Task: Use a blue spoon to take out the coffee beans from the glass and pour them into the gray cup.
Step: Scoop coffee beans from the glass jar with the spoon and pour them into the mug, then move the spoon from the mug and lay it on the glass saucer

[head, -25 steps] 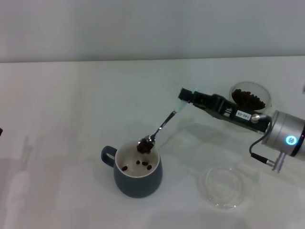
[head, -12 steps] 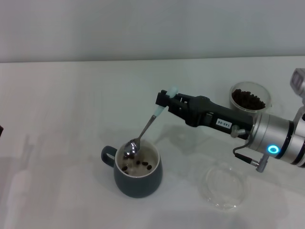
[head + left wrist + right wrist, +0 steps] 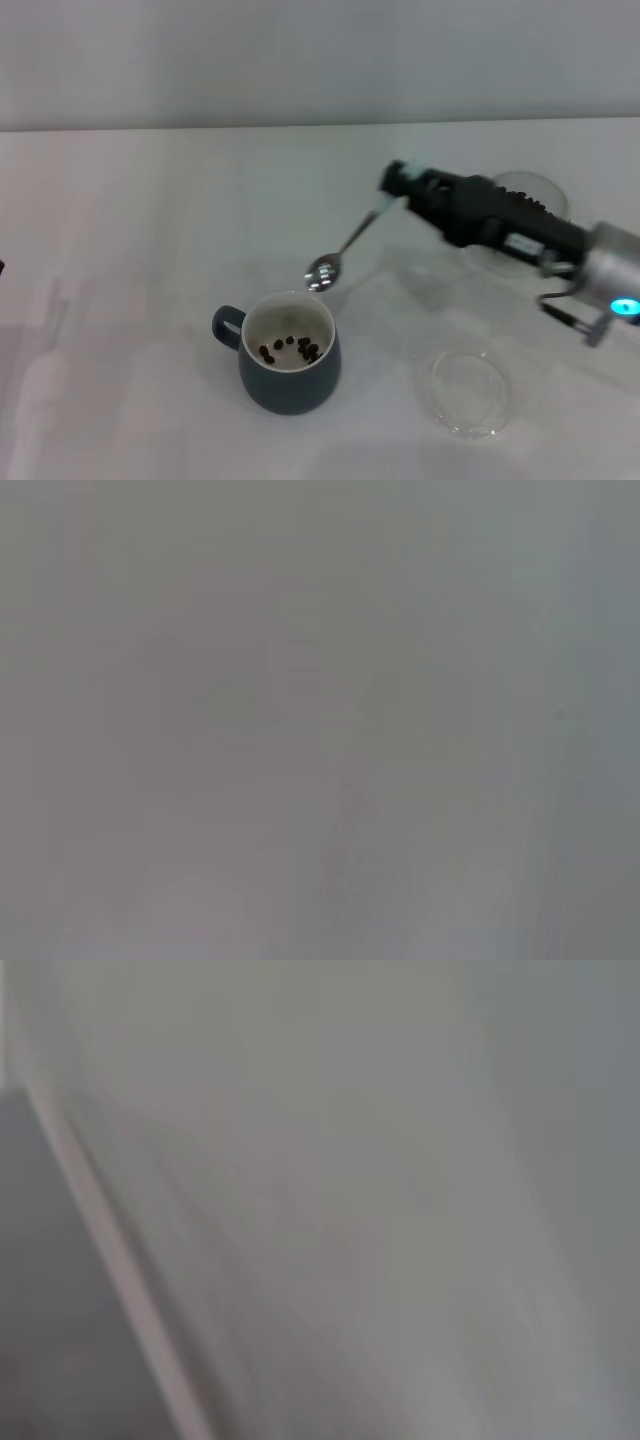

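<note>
In the head view my right gripper (image 3: pixel 398 185) is shut on the blue spoon (image 3: pixel 345 248) by its pale handle. The spoon slants down to the left; its silver bowl hangs empty just above and behind the rim of the gray cup (image 3: pixel 288 352). Several coffee beans (image 3: pixel 291 347) lie on the cup's white bottom. The glass (image 3: pixel 528 205) with dark beans stands at the back right, mostly hidden behind my right arm. The left gripper is out of view; both wrist views show only blank grey.
A flat clear glass saucer (image 3: pixel 468 388) lies on the white table (image 3: pixel 140 250) to the right of the cup. The cup's loop handle points left. A wall edge runs along the back of the table.
The spoon tipped its beans into the cup, then rose and drew back to the right out of the cup, now empty. The right arm swung back toward the glass.
</note>
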Controlling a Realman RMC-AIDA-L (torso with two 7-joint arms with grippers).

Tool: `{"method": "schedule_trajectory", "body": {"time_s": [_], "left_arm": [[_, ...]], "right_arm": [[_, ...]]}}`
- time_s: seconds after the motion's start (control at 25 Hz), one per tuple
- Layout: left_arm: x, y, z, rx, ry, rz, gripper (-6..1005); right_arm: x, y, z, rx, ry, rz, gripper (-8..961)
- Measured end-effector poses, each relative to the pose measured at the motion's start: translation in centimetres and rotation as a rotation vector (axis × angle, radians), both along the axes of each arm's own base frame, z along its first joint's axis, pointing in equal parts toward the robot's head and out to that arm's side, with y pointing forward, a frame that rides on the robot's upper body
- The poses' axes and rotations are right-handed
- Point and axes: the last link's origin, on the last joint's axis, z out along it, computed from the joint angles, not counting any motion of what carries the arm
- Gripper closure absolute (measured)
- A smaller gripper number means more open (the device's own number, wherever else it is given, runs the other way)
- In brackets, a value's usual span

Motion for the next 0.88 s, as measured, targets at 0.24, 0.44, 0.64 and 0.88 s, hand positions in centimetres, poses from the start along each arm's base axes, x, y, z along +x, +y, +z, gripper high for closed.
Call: {"method": "schedule_trajectory", "body": {"time_s": [0.24,0.44,0.64,0.88], "left_arm": [[0.1,0.2,0.1,0.003,0.002,-0.005,213],[0.2,0.6,0.2,0.004,0.006,-0.013,212],[0.3,0.7,0.2,0.004,0.006,-0.015,212],[0.6,1.2,0.3,0.005,0.013,-0.028,213]], "right_arm": [[3.9,-1.4,4.8,-0.116,0.090,-0.110,808],[8.3,-3.0,7.3,-0.190,0.095,-0.283,808],[10.8,-4.5,7.0,-0.191,0.080,-0.411,807],[12.0,-5.7,4.8,-0.217,0.048,-0.502,808]]}}
